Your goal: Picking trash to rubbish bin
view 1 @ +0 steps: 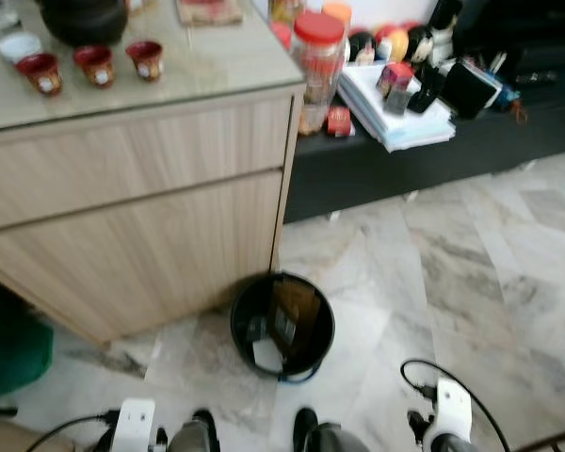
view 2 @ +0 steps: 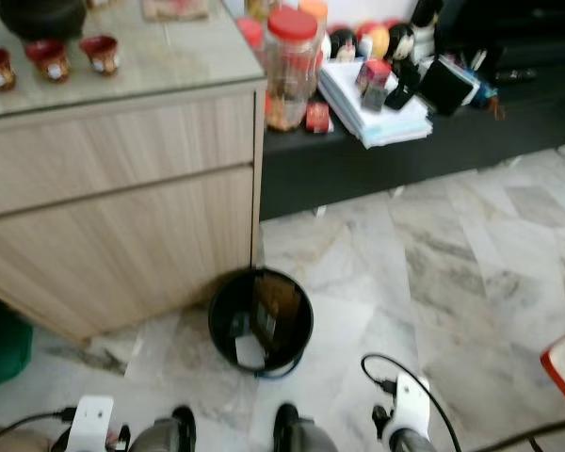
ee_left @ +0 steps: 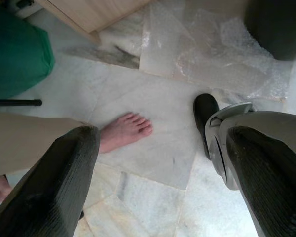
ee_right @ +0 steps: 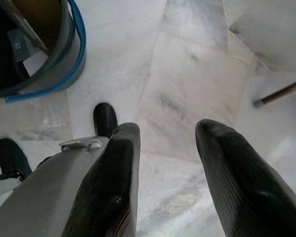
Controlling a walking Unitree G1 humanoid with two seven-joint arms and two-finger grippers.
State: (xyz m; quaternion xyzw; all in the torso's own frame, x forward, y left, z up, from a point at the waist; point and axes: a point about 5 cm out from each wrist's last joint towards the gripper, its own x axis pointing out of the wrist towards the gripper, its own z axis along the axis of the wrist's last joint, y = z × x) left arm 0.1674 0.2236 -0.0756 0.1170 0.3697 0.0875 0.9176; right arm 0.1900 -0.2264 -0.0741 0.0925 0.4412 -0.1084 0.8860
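Black plastic, round and open-topped, the bin (view 1: 282, 325) stands on the marble floor (view 1: 471, 273) against the corner of the wooden bench (view 1: 141, 202), with a brown box and white scraps inside. The left jaws (ee_left: 158, 173) hang released and empty; between their fingers the wrist camera catches a person's bare foot (ee_left: 124, 131). The right jaws (ee_right: 167, 163) are also released and empty, with the bin beyond their left finger. Red cups (view 1: 94, 64) sit on the bench.
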